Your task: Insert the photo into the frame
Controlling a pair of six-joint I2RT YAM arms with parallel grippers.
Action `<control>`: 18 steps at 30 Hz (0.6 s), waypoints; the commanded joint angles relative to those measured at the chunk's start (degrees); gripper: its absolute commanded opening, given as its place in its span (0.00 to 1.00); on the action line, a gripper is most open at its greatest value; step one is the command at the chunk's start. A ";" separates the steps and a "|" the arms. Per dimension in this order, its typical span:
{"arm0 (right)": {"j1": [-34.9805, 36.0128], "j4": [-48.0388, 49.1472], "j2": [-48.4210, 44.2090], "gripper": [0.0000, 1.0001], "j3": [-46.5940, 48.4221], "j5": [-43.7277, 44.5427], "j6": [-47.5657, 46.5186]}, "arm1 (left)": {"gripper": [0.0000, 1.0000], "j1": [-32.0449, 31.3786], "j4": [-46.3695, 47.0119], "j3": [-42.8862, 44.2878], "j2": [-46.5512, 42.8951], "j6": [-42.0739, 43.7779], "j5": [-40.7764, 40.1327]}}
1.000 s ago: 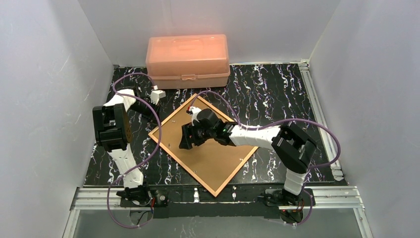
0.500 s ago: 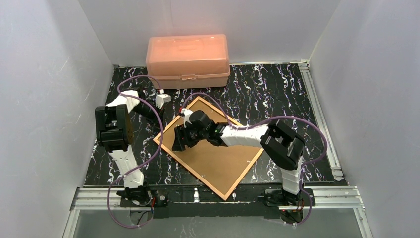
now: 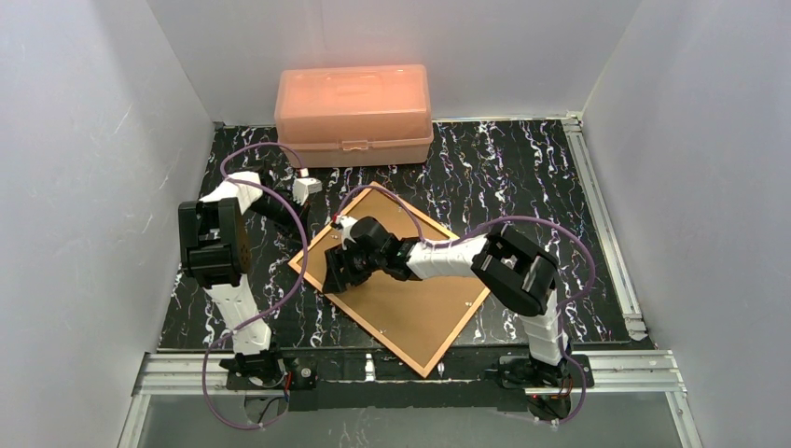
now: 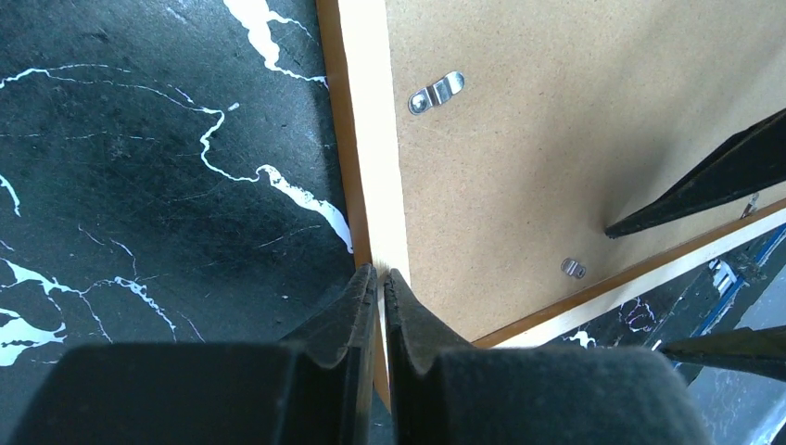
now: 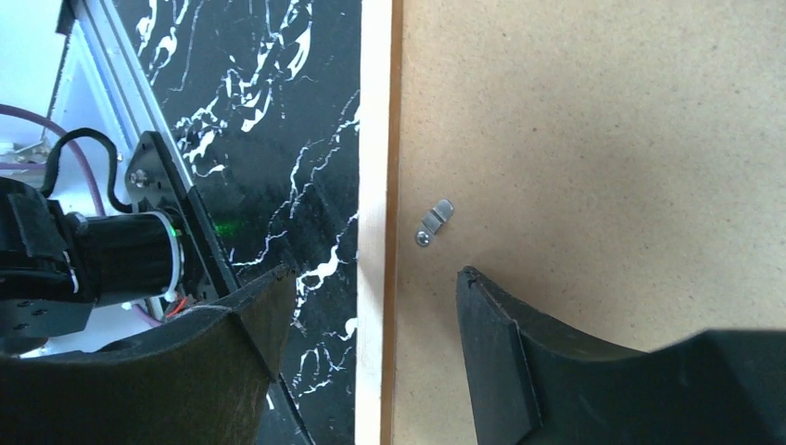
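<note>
1 frame (image 4: 371,139), left tool (image 4: 381,272) closed at edge

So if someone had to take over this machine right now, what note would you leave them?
The left tool is shut and holds nothing, its tips at the rim of the frame near a corner.
The right tool is open and straddles that rim, with one finger over the table and the other over the backing board.
The frame lies face down on the table with the backing board sitting in it.
The photo shows in no view. It may be under the board, but I cannot tell.
Done: the board looks seated.
Left: confirm the photo is inside and check the metal clips.
</note>
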 commanded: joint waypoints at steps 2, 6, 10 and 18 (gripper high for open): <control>0.58 3.82 1.10 0.72 3.23 -1.42 0.90 | 0.04 -0.47 -1.68 -2.46 -1.87 0.53 -1.13; 0.55 4.85 1.63 0.72 3.02 -1.96 1.77 | 0.04 -0.46 -1.59 -2.67 -2.22 0.47 -1.13; 0.56 5.36 2.02 0.71 2.78 -2.40 2.37 | 0.04 -0.43 -1.58 -2.46 -2.35 0.43 -1.05; 0.60 6.41 2.72 0.70 2.21 -3.27 3.37 | 0.04 -0.47 -1.52 -2.58 -2.59 0.38 -0.87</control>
